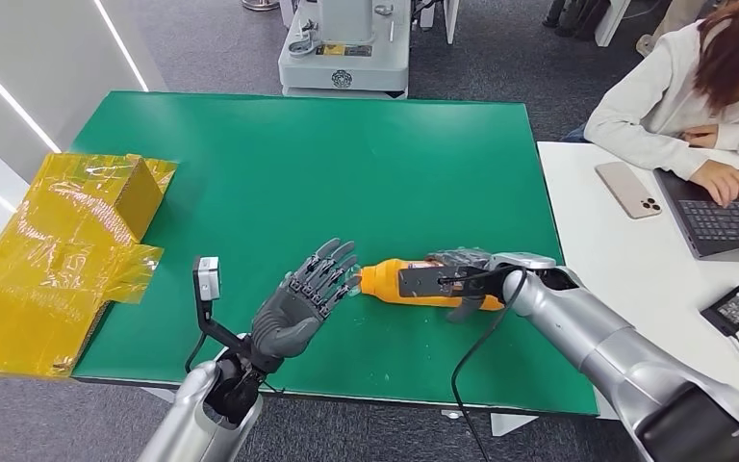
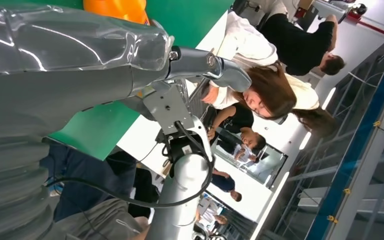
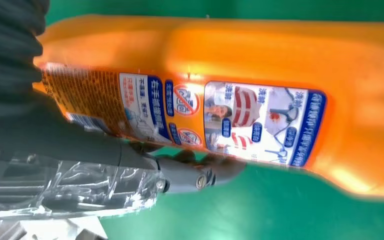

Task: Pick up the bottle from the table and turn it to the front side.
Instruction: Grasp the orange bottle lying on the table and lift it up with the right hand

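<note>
Presently, the orange bottle [image 1: 414, 285] lay on its side near the front edge of the green table [image 1: 346, 164], its neck end pointing at the left hand [image 1: 300, 306]. The right hand [image 1: 462, 279] was wrapped over the bottle's body, gripping it. The left hand stood with fingers spread, holding nothing, its fingertips well above the neck. The right wrist view showed the bottle's label [image 3: 190, 120]: blue-bordered panels, red prohibition circles and printed characters too blurred to read
</note>
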